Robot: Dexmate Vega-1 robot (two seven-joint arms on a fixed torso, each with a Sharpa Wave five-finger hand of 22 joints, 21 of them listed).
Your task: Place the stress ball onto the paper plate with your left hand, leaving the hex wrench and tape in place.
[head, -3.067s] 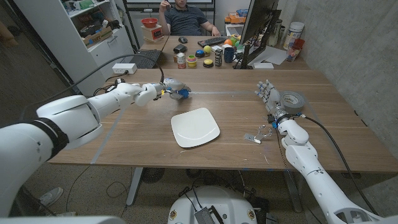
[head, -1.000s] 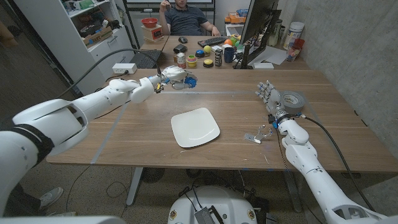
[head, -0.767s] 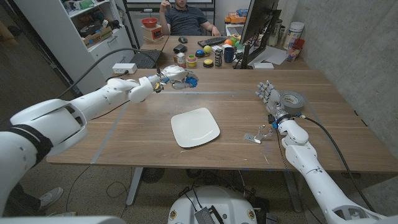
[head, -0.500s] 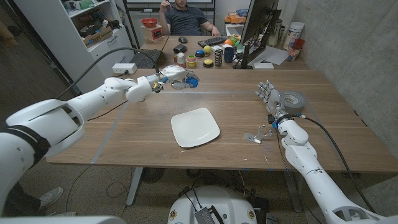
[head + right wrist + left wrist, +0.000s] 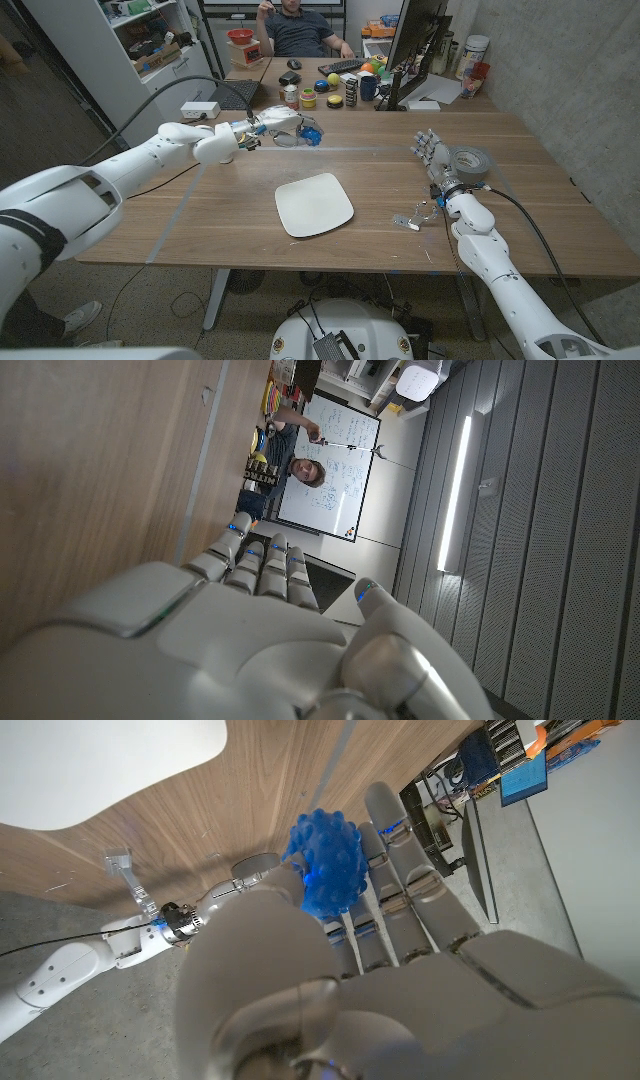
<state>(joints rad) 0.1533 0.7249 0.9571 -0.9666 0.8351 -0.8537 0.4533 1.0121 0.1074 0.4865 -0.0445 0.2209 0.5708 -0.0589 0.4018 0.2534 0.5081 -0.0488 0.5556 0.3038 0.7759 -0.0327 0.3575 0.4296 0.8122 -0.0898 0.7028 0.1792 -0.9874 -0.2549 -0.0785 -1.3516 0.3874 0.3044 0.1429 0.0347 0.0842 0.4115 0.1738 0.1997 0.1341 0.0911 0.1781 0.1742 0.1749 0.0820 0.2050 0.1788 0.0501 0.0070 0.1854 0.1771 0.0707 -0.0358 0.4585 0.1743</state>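
My left hand [image 5: 282, 126] is raised over the far part of the table and grips a blue knobbly stress ball [image 5: 311, 131], beyond and a little left of the plate. In the left wrist view the stress ball [image 5: 328, 863] sits between the thumb and the fingers [image 5: 400, 850] of the left hand [image 5: 350, 970]. A white square paper plate [image 5: 314, 204] lies mid-table with nothing on it. The grey tape roll [image 5: 470, 162] and the hex wrench [image 5: 412, 220] lie at the right. My right hand [image 5: 432, 156] stands beside the tape, fingers straight, holding nothing.
Several small items [image 5: 330, 92], a keyboard [image 5: 341, 66] and a monitor [image 5: 418, 40] crowd the desk behind the table. A white box [image 5: 200, 110] sits at the far left corner. A person [image 5: 298, 28] sits behind. A cable [image 5: 530, 215] trails by my right arm.
My left hand has lifted the stress ball off the table, then carried it a little to the right. The right hand, tape and wrench have stayed put.
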